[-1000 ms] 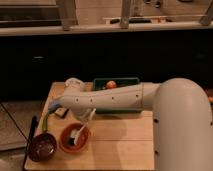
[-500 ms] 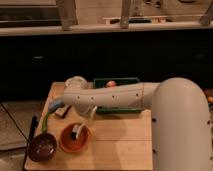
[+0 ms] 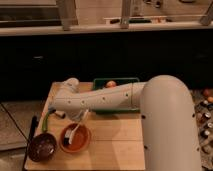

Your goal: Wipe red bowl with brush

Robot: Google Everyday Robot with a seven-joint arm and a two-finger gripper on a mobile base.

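Note:
The red bowl (image 3: 76, 139) sits on the wooden table near its front edge. The white arm reaches in from the right, and its gripper (image 3: 80, 120) hangs just above the bowl's far rim. The gripper is shut on the brush (image 3: 73, 134), whose white handle slants down and to the left into the bowl. The brush's lower end rests on the bowl's inner surface, left of centre. The top of the handle shows in front of the arm.
A darker maroon bowl (image 3: 42, 148) stands to the left of the red bowl. A tool with a long green handle (image 3: 46, 120) lies behind it. A green tray (image 3: 122, 81) holding an orange object (image 3: 110, 84) sits at the back, behind the arm.
The brush has swept inside the red bowl, from the right side and far rim down toward the left. The arm shifted only slightly and the bowl stayed put.

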